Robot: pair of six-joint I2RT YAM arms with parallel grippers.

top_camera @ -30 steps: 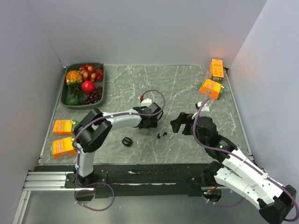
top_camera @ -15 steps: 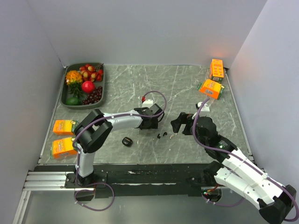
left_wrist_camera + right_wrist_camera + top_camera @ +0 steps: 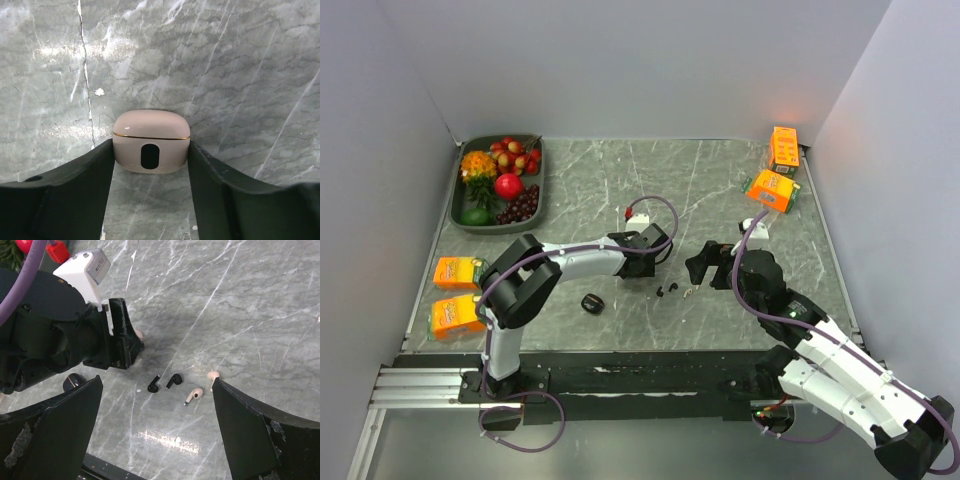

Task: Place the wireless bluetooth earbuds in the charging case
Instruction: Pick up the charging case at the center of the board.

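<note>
On the grey marbled desk (image 3: 720, 190), two black earbuds (image 3: 173, 381) lie near the pink case (image 3: 151, 141), a black case (image 3: 591, 302) farther off.

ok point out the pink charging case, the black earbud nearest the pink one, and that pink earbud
pink charging case (image 3: 151, 155): left wrist view, dark oval on its front face.
black earbud (image 3: 173, 380): right wrist view, its body.
pink earbud (image 3: 194, 395): right wrist view, middle, between head and stem.
</note>
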